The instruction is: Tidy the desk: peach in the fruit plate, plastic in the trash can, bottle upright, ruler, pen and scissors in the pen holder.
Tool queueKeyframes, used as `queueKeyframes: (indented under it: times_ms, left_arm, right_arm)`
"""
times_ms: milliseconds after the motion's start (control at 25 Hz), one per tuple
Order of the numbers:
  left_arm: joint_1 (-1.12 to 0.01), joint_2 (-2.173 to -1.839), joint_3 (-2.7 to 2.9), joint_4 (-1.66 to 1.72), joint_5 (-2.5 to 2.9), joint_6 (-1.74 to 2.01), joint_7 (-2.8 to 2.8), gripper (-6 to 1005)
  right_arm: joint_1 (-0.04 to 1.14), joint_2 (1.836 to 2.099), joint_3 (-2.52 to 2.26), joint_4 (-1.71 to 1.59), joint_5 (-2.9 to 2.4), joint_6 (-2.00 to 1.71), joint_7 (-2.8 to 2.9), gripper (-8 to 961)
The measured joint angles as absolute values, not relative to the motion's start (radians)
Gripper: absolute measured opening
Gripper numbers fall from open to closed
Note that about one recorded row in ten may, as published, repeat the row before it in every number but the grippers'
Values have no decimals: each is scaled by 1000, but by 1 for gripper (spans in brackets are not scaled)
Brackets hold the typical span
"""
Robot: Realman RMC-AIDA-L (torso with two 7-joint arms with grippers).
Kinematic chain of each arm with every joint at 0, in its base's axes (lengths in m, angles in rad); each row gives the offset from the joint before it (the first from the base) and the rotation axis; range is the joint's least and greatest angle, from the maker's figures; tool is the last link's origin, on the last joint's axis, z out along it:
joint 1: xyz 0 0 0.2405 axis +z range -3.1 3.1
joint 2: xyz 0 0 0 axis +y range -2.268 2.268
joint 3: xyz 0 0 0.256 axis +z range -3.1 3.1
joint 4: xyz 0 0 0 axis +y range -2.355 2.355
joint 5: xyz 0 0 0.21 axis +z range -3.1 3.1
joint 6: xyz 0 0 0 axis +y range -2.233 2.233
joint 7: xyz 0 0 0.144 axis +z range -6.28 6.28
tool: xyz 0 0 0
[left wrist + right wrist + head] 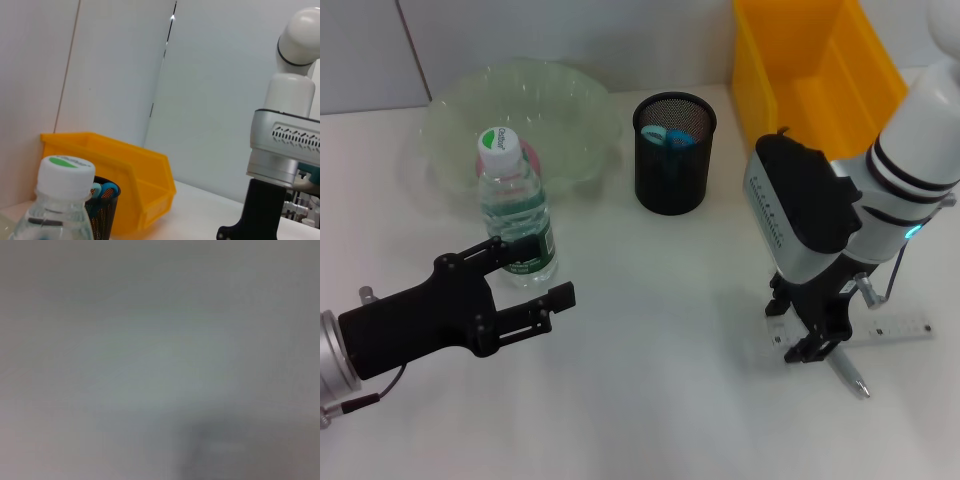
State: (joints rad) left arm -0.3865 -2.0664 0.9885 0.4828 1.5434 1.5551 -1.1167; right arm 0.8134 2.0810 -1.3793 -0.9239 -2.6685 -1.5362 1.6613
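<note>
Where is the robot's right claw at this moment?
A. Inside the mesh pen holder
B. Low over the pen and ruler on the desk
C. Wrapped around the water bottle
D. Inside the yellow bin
B: the right gripper sits low at the pen and clear ruler on the desk.

White desk [650, 420], pale panelled wall [115, 65]

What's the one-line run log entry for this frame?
bottle: upright | left claw: open beside bottle | right claw: down at ruler and pen

1 bottle [516, 208], 1 pen holder [674, 153], 1 ruler [895, 328], perhaps 1 pen [849, 375]
</note>
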Motion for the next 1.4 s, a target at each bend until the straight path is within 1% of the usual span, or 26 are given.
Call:
queueKeyframes:
  times_ms: [80,200,600,760,880,1040,1160,1200,1360,1400]
  left_arm:
    - [-384,-2066,988,487,1543,1556,-1123,792]
    - [-383,-2065,988,488,1543,1556,-1126,792]
    - [-377,-2065,978,493,1539,1560,-1127,792]
    - [-377,-2065,979,494,1535,1566,-1127,792]
    - [-375,-2063,978,495,1534,1572,-1127,792]
    - [-374,-2063,978,495,1534,1573,-1127,792]
    - [-373,-2063,978,495,1534,1576,-1127,792]
    - [-372,-2063,981,492,1534,1580,-1127,792]
    - [-372,-2064,986,488,1538,1581,-1127,792]
    - [-373,-2064,987,487,1539,1582,-1127,792]
  right_arm:
    - [810,2082,-1395,-923,-2668,-1524,1663,687]
    - [809,2082,-1400,-923,-2665,-1521,1666,496]
    - [808,2082,-1380,-956,-2651,-1529,1673,389]
    - [803,2080,-1319,-1010,-2614,-1565,1678,388]
    - [801,2076,-1143,-1121,-2489,-1652,1686,387]
    - [781,2077,-1029,-1209,-2368,-1650,1705,387]
    - [749,2079,-1001,-1254,-2256,-1556,1738,386]
    - [732,2080,-998,-1258,-2185,-1465,1757,386]
    - [715,2081,-1001,-1245,-2079,-1350,1766,386]
    - [704,2082,-1010,-1224,-1995,-1268,1763,386]
